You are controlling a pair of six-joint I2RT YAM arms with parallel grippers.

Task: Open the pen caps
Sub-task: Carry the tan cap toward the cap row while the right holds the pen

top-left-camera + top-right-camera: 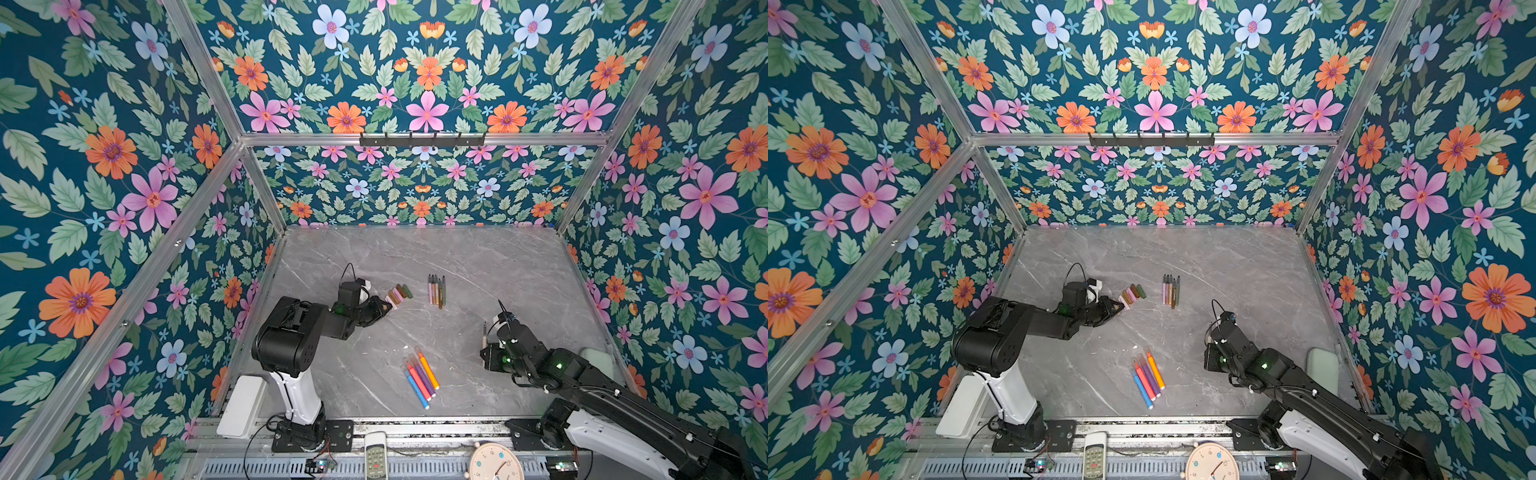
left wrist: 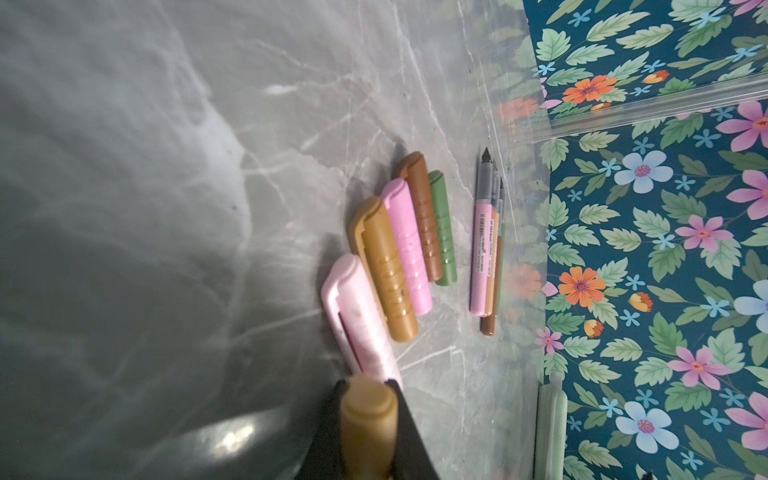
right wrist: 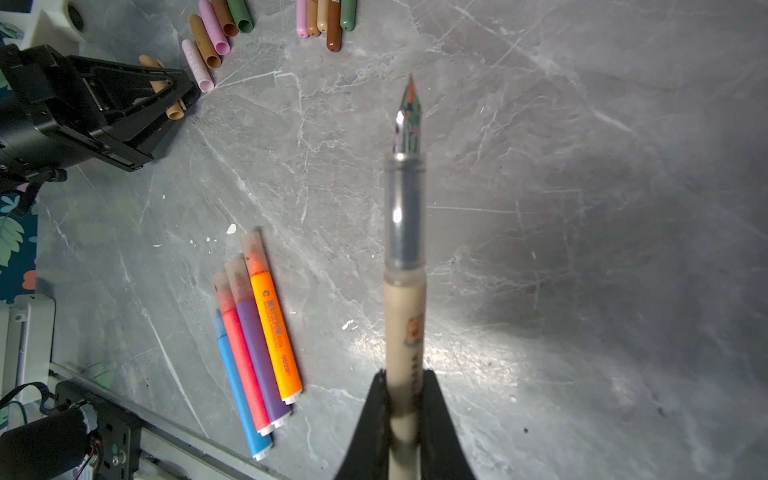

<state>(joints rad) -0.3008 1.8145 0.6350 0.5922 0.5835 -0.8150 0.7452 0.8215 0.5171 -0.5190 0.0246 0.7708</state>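
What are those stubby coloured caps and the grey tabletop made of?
Caps: probably moulded plastic, low-gloss, judging by opaque pastel colours, ridged bands and clips. Tabletop: polished stone or a marble-print laminate, going by white veins and soft glare; I cannot tell which.

In the left wrist view, the tan cap (image 2: 368,419) looks blurry and runs off the picture's edge. So does the left gripper (image 2: 368,384) on both sides of it, which hides one end of the pale pink cap (image 2: 353,307). In the right wrist view, the beige pen (image 3: 405,324) is blurry. Its back end is cut off inside the right gripper (image 3: 405,374). The uncapped pens (image 3: 326,18) are cut by the edge. In a top view, the clock (image 1: 494,463) is cut off too.
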